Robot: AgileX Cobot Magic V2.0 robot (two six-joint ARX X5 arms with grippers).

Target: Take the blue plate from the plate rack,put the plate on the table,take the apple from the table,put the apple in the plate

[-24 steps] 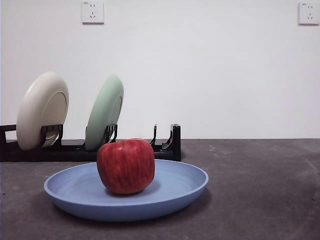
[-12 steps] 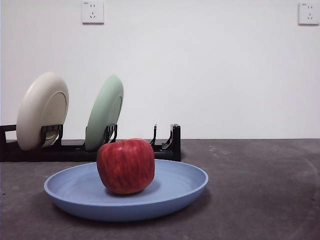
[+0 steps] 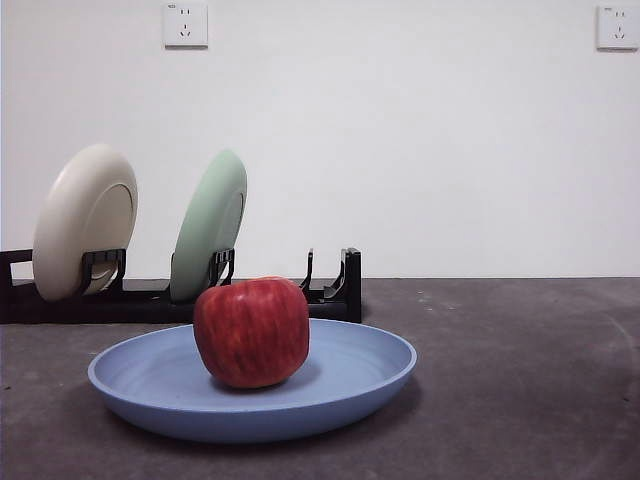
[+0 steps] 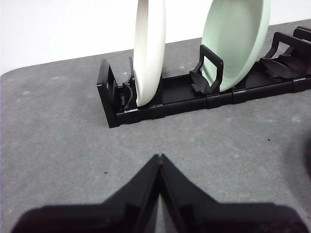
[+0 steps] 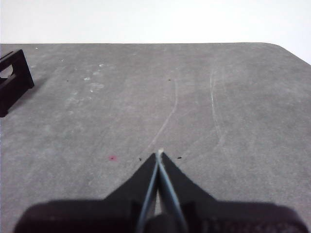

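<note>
The red apple (image 3: 251,331) sits inside the blue plate (image 3: 360,385), a little toward the plate's rack side of centre, resting on its base with its flattened top up. The plate lies flat on the dark grey worktop (image 3: 520,380), its raised rim clear all round. Neither end effector shows in the front view.

Behind the plate stands the plate rack (image 3: 335,290), long, low and black, running along the far part of the worktop. It carries two plates on edge: a cream plate (image 3: 85,220) at the outer end and a pale green plate (image 3: 208,225) further along, both leaning slightly. The slots nearest the apple hold nothing.

The left end effector (image 4: 159,158) has its two black jaws pressed together to a point, gripping nothing. It hangs over bare worktop, well apart from the rack, which lies straight ahead of its tip. From there the cream plate (image 4: 149,48) is seen edge-on in its holder and the pale green plate (image 4: 235,41) shows its hollow face, standing in the next occupied holder of the rack (image 4: 160,99).

The right end effector (image 5: 159,154) is likewise closed tight, jaw tips meeting, with nothing between them. It is over open worktop (image 5: 204,97) marked by faint pale scratches and a small red speck. Only the end of the rack (image 5: 13,73) shows, far off to one side of its tip. The apple lies outside both wrist views, and only a dark sliver of the blue plate shows at the edge of the left one.
</note>
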